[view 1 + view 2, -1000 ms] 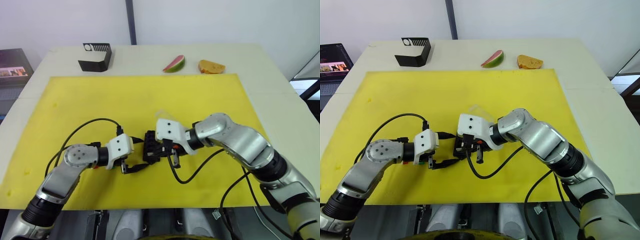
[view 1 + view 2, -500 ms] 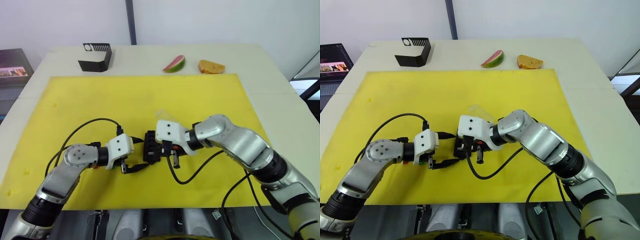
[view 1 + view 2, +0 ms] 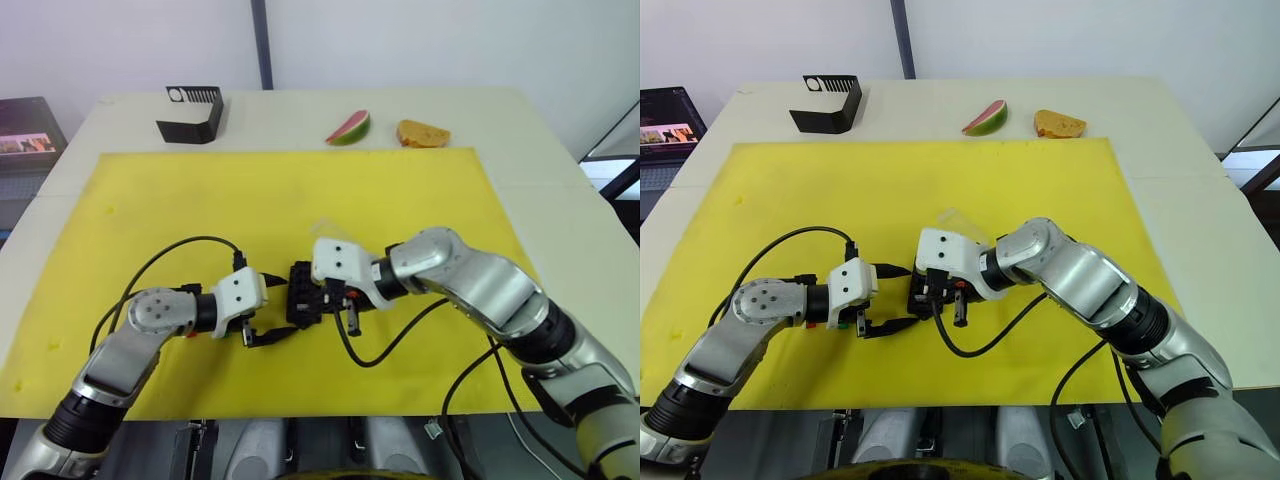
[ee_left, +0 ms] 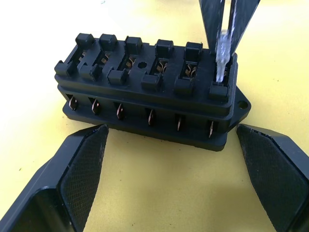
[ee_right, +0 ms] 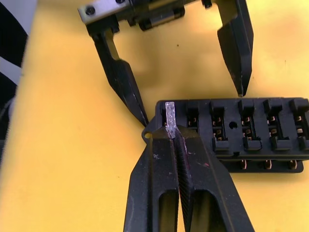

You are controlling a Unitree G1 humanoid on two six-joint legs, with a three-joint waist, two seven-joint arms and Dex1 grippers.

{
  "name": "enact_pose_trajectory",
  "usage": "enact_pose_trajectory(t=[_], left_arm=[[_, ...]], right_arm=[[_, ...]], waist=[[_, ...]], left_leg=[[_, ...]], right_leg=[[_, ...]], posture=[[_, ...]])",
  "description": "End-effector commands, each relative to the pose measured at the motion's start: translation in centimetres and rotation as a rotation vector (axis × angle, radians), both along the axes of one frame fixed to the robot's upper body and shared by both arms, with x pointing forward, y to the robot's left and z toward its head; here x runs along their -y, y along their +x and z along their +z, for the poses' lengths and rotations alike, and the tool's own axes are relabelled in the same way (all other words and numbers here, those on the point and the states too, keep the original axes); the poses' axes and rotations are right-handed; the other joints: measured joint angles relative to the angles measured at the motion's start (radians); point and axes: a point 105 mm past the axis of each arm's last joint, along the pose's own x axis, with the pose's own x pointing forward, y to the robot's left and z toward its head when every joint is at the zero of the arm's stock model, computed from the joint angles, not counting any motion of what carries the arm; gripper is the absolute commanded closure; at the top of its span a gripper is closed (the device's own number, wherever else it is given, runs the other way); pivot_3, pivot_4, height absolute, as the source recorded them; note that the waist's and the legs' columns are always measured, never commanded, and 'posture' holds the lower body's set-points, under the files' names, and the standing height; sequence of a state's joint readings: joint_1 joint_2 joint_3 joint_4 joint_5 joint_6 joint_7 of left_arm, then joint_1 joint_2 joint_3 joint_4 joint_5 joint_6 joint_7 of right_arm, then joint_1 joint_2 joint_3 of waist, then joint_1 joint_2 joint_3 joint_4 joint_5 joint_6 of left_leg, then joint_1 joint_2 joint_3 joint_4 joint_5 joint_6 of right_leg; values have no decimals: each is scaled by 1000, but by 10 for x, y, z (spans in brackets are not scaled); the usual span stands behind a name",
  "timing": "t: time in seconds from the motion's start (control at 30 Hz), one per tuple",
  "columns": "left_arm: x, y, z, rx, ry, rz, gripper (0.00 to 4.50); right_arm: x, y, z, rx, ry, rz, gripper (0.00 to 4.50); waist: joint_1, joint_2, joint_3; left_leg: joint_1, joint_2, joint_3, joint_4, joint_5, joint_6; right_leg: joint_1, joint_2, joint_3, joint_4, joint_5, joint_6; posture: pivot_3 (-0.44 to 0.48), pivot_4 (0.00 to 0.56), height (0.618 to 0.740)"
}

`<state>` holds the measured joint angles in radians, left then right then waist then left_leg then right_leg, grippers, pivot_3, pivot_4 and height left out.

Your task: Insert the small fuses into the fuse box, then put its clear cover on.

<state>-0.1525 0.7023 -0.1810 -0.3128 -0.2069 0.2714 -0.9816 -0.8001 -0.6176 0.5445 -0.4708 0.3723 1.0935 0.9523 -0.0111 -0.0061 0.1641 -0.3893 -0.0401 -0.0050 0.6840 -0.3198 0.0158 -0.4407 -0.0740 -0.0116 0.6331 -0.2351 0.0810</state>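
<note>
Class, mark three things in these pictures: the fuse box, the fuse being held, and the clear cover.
fuse box (image 4: 145, 92): left wrist view, its side wall.
fuse (image 5: 170, 115): right wrist view, its clear body, pinched by the right gripper (image 5: 175, 139).
clear cover (image 3: 958, 220): right eye view, its visible corner.

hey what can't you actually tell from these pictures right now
- How deep the clear fuse sits in the fuse box: the right gripper pinching it covers its lower part in the right wrist view.
- The clear cover: partly behind the right arm in the eye views.
- The other fuses' whereabouts: too small for the eye views.
</note>
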Motion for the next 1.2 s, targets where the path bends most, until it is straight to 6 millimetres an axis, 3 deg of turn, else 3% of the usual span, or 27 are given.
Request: enact_pose_trajectory(t=[0.03, 0.5, 1.2], left_arm=[[3, 1, 3, 23, -5, -9, 73], [3, -2, 3, 18, -7, -3, 73], [6, -2, 1, 20, -8, 1, 73]], right_arm=[[-1, -2, 10, 32, 14, 22, 4500], [1, -5, -6, 14, -26, 22, 4500], [0, -6, 7, 36, -11, 66, 4500]], waist=[[0, 0, 0], [0, 0, 0], [0, 0, 0]], left_leg=[[0, 0, 0, 0, 0, 0], [0, 0, 0, 0, 0, 0], [0, 0, 0, 0, 0, 0]], right_leg=[[0, 0, 0, 0, 0, 0], [0, 0, 0, 0, 0, 0], [0, 0, 0, 0, 0, 0]], posture=[[0, 150, 740], [0, 150, 740], [0, 150, 740]])
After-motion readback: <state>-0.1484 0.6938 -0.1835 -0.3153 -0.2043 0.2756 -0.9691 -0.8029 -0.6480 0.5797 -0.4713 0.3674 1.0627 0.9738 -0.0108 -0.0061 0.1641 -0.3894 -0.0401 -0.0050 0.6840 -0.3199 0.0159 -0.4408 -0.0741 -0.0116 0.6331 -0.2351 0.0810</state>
